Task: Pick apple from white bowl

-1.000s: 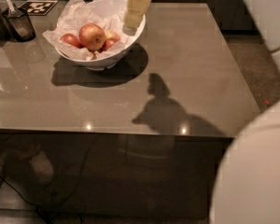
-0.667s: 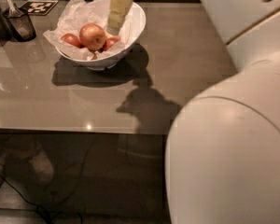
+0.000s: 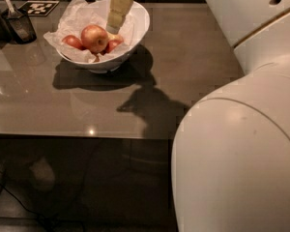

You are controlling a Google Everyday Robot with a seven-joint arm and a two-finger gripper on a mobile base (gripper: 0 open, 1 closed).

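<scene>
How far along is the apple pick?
Done: the reach. The gripper is over the white bowl, its tip low, just right of the apple in the camera view. In hand: apparently lining up on the apple, which lies on the paper among smaller apples. Left: the grasp and the lift out.

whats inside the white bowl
Crumpled white paper lines the white bowl. On it sit the large apple and smaller red apples beside it. The gripper hangs over the bowl, just right of the apple. Paper and fruit hide the bowl's bottom.
</scene>
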